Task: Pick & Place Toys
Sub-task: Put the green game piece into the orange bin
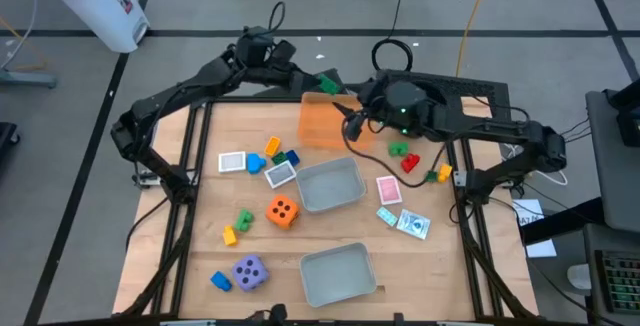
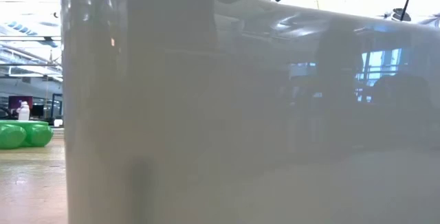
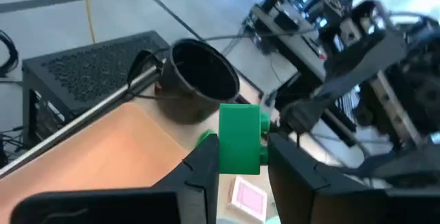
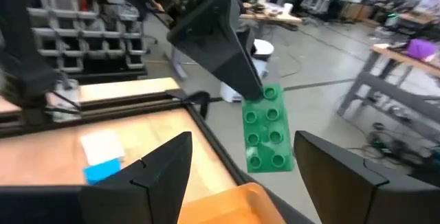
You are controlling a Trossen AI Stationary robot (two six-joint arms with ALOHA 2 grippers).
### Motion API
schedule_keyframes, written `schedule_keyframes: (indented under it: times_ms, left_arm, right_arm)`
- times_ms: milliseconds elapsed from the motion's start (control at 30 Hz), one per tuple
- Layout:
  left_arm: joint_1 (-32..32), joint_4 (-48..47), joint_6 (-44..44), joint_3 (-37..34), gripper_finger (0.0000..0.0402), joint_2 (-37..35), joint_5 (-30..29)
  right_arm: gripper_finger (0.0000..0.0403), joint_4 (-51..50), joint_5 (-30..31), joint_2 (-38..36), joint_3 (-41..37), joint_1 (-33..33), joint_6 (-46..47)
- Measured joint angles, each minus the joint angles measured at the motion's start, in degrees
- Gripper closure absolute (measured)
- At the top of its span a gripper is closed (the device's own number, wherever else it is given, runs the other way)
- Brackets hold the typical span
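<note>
- Left gripper [image 3: 240,157]: clamped on a green studded plastic brick [image 3: 240,140], held in the air over the far edge of the orange translucent plastic tray [image 1: 322,126], near the black pot [image 3: 199,80].
- Right gripper [image 4: 240,162]: fingers apart, empty, just beside that tray, facing the held brick.
- Two clear grey plastic trays [image 1: 328,184] [image 1: 338,273]: appear to hold no toys.
- Still loose on the wooden table [image 1: 180,256]: orange die [image 1: 282,210], purple die [image 1: 249,272], small bricks, playing cards.
- Judgement: early; nearly all toys left to place.
</note>
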Motion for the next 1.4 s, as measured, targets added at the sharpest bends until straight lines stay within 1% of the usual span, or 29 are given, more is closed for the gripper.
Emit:
schedule_keyframes:
  times_ms: [167, 267, 367, 433, 567, 700, 833, 1000, 1100, 1267, 1400]
  left_arm:
    - [-1.07, 0.97, -2.6, -0.02, 0.0294, 0.11, -0.62]
    - [-2.41, 1.4, -3.13, -0.02, 0.0298, 0.56, -3.39]
    - [-3.43, 2.88, -4.6, -0.07, 0.0304, 1.04, -3.79]
    - [-4.07, 3.82, -5.53, 0.02, 0.0304, 1.4, -3.86]
    - [-4.44, 4.1, -6.39, -0.04, 0.0295, 1.81, -4.28]
    - [-4.58, 4.33, -7.02, -0.04, 0.0297, 1.7, -4.9]
    - [-4.58, 5.53, -7.91, -0.07, 0.0301, 1.7, -4.86]
    - [-4.58, 7.81, -9.61, -0.07, 0.0292, 1.7, -3.79]
    - [-4.58, 8.53, -10.1, -0.07, 0.0292, 1.7, -2.95]
    - [-4.58, 8.08, -9.92, -0.07, 0.0301, 1.7, -2.88]
    - [-4.58, 8.01, -9.83, -0.07, 0.0294, 1.7, -2.87]
  right_arm:
    - [0.0151, 0.79, 3.45, 1.41, 0.1, 1.48, -0.5]
    - [0.0151, 1.28, 6.79, 2.47, 0.1, 1.69, -1.65]
    - [0.0151, 2.86, 11.35, 3.96, 0.1, 1.84, -2.98]
    - [0.0151, 4.64, 13.26, 4.91, 0.1, 1.84, -4.0]
    - [0.0151, 7.41, 13.66, 5.9, 0.1, 1.84, -5.79]
    - [0.0151, 7.18, 16.1, 6.07, 0.1, 1.87, -6.48]
    - [0.0151, 7.23, 16.27, 6.01, 0.1, 1.55, -7.07]
    - [0.0157, 5.54, 16.28, 6.01, 0.1, 1.22, -8.0]
    - [0.017, 5.47, 16.28, 6.03, 0.1, 1.21, -7.67]
    - [0.0202, 5.47, 16.31, 6.01, 0.1, 1.21, -7.68]
    - [0.0231, 5.48, 16.41, 6.01, 0.1, 1.19, -7.68]
